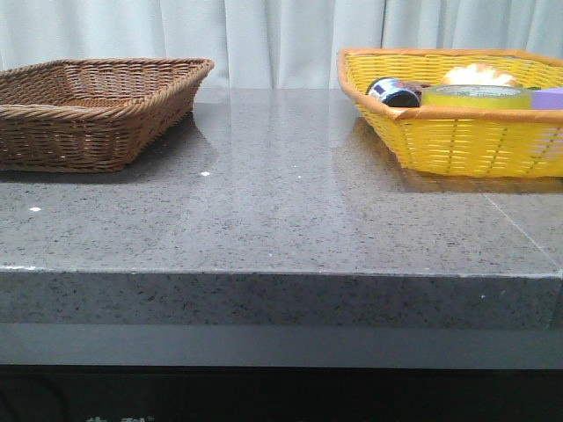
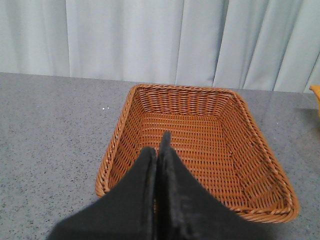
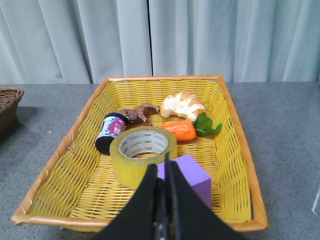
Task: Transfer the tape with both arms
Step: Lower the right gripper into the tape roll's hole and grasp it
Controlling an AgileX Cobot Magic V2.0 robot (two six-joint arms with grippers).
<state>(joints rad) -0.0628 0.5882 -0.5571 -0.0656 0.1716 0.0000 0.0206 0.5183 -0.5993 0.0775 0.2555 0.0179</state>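
Note:
The tape (image 3: 142, 155), a wide yellow roll with a white core and green lettering, lies flat in the yellow basket (image 3: 55, 170); it also shows in the front view (image 1: 477, 96) at the back right. My right gripper (image 3: 161, 167) is shut and empty, held back in front of the basket, well short of the tape. My left gripper (image 2: 159, 150) is shut and empty held back in front of the brown wicker basket (image 2: 250, 130), which holds nothing. Neither arm shows in the front view.
The yellow basket (image 1: 457, 145) also holds a dark black-and-blue roll (image 3: 110, 132), a purple block (image 3: 192, 177), a croissant (image 3: 182, 105), a toy carrot (image 3: 181, 130) and a brown piece (image 3: 140, 114). The brown basket (image 1: 88, 114) stands back left on the grey stone table (image 1: 281, 211).

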